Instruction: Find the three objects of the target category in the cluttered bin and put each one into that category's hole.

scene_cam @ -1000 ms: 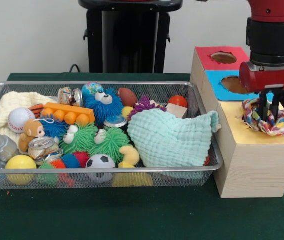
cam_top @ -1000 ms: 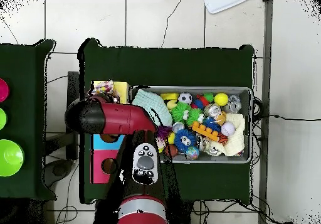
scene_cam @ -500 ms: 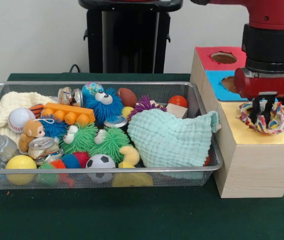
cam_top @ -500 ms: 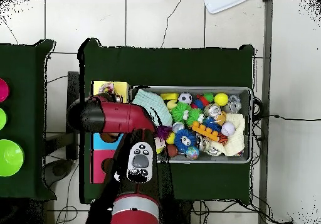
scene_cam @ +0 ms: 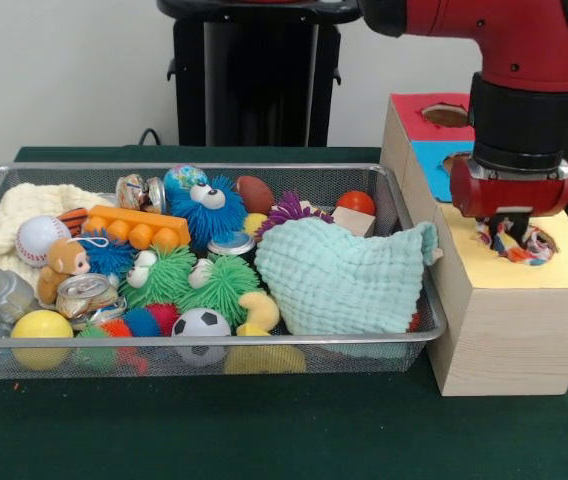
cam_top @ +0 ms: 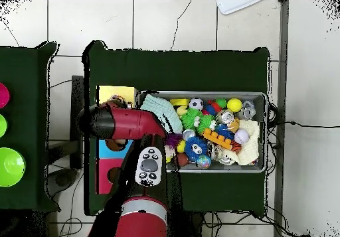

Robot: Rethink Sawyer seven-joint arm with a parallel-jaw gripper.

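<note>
At lower left of the front view, the wire bin [scene_cam: 404,250] holds its clutter undisturbed. At right, the multicoloured cloth [scene_cam: 524,243] now sits mostly sunk in the yellow hole [scene_cam: 564,262], lower than before. The gripper [scene_cam: 507,232] has descended; its grip cannot be judged. Deposit appears nearly complete.

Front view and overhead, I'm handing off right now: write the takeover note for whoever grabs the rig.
Gripper: low over the yellow section of the sorting box; open or shut cannot be told.
Multicoloured braided cloth: bunched at the yellow hole, partly inside, still showing above the surface.
Done: no finished drop is visible.
Left: get this cloth fully through, then search the wire bin. The mint cloth and cream cloth look like likely matches.
</note>
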